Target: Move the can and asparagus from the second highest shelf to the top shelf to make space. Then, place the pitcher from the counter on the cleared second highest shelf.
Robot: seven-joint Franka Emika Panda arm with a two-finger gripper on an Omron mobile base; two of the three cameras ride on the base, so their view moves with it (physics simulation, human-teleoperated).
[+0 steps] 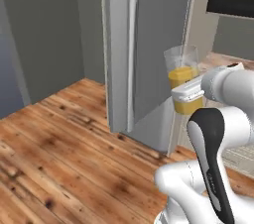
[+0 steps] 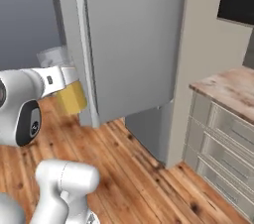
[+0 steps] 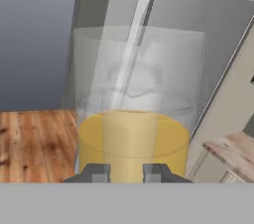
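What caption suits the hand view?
Gripper shut on a clear pitcher of orange liquid, held before the grey fridge.

Clear plastic pitcher (image 3: pixel 134 119); matt wood-plank floor (image 1: pixel 59 153).

The pitcher (image 1: pixel 183 77) is a tall clear cylinder, its lower half filled with orange-yellow liquid and its upper half empty and see-through. It stands upright in the air, off any surface, clamped by its clear handle between the two dark fingers (image 3: pixel 100 173), which are in front of the liquid-filled part in the hand view. In the left base view it hangs in front of the grey open fridge door, above the wooden floor, well apart from the bench (image 2: pixel 233 87), the mottled reddish-brown and beige stone top over cream drawers at the right. In the right base view the pitcher's (image 2: pixel 67 89) yellow lower part shows just beside the door's edge.
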